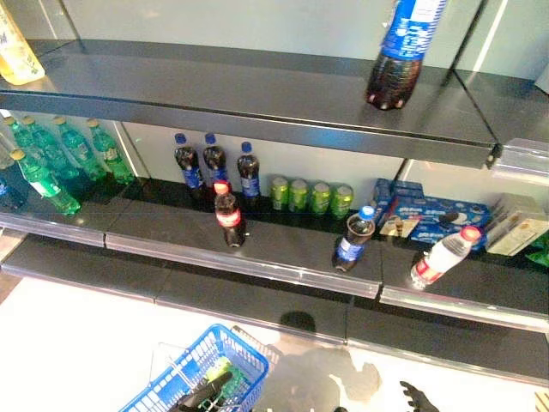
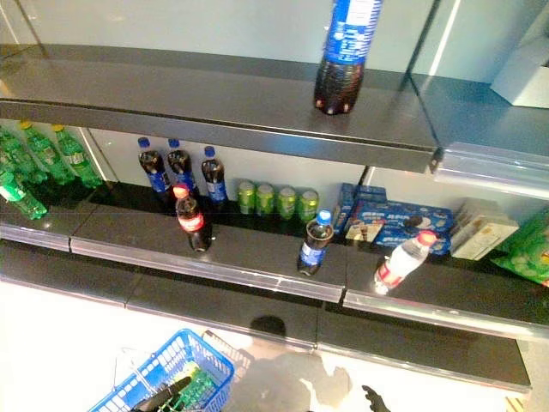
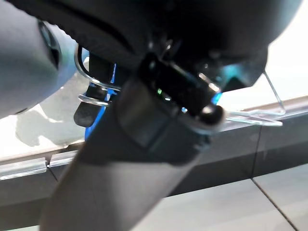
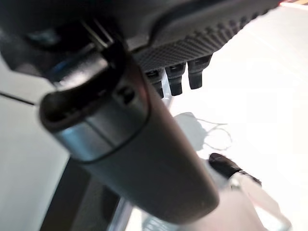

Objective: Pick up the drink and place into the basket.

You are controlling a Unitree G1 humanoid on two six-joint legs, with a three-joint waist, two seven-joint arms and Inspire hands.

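A blue wire basket [image 1: 225, 350] hangs low at the front left, with a green item [image 1: 221, 372] inside. My left hand [image 1: 199, 396] is curled round its metal handle [image 3: 90, 71]. On the middle shelf stand a red-capped cola bottle [image 1: 229, 216] and a blue-labelled dark bottle [image 1: 353, 240]; a white bottle with a red cap [image 1: 443, 257] leans at the right. My right hand [image 1: 418, 397] shows at the bottom edge, well below and in front of the shelf. Its fingers [image 4: 175, 79] are straight and hold nothing.
A large dark bottle [image 1: 399, 51] stands on the top shelf [image 1: 257, 99]. The middle shelf's back holds three blue-capped bottles [image 1: 214, 163], green cans [image 1: 310, 196] and blue snack boxes [image 1: 433, 215]. Green bottles [image 1: 60, 159] crowd its left end.
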